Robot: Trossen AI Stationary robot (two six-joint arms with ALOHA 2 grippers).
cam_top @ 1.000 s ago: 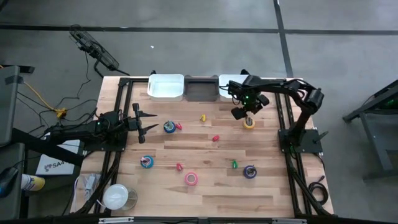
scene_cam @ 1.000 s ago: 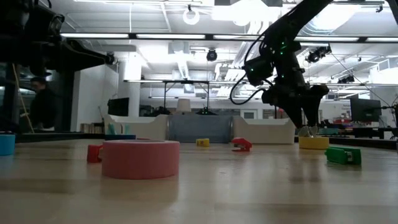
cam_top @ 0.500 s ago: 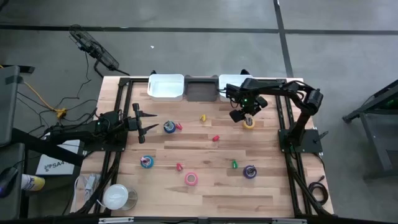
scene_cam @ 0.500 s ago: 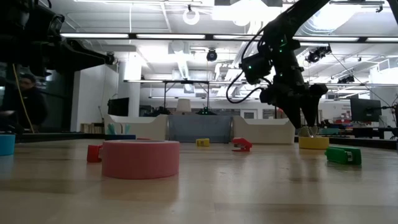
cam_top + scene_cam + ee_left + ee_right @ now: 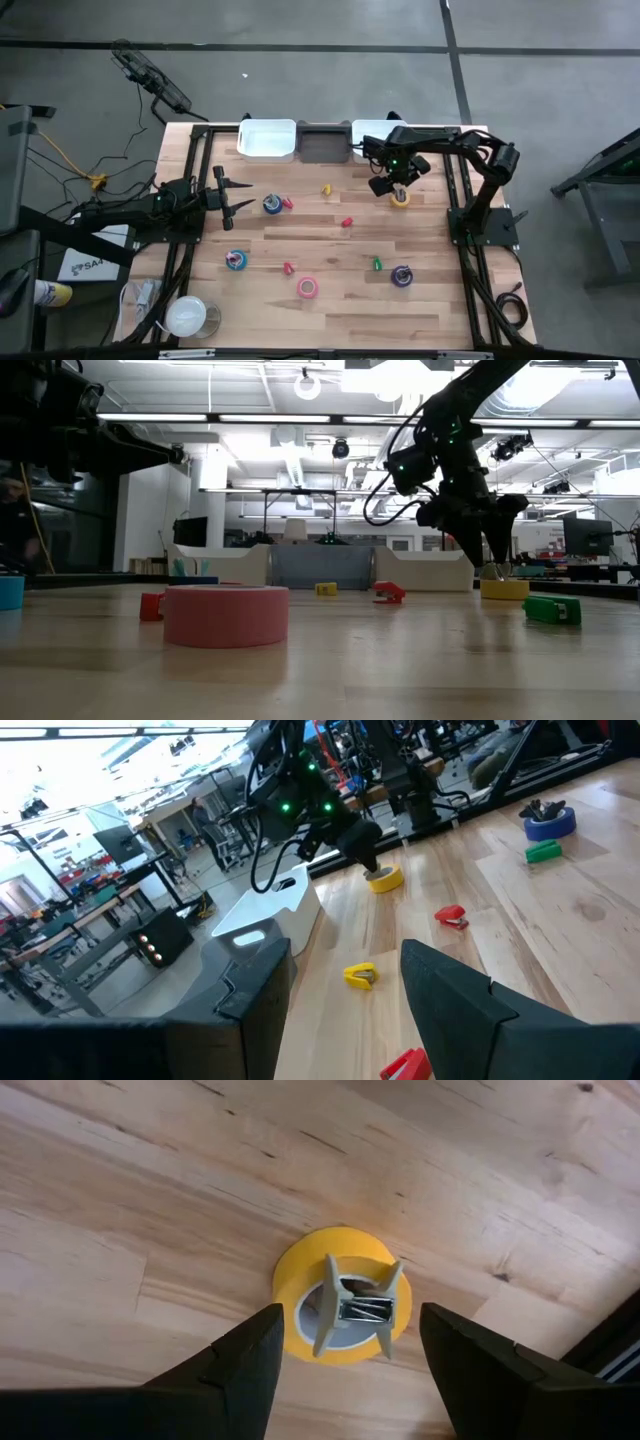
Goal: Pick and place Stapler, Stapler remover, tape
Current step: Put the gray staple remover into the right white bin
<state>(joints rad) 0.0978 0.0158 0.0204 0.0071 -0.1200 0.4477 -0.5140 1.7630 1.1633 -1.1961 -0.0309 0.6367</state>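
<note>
Yellow tape roll [image 5: 342, 1309] lies flat on the wood table [image 5: 330, 300] near the bins' end, a stapler remover [image 5: 357, 1308] on its hole. Your right gripper [image 5: 345, 1365] hovers just above, fingers spread. Left gripper [image 5: 240, 195] waits apart, spread too.

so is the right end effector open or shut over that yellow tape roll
Open. In the right wrist view the right end effector has its two fingers spread wide on either side of the yellow tape roll, not touching it.
</note>
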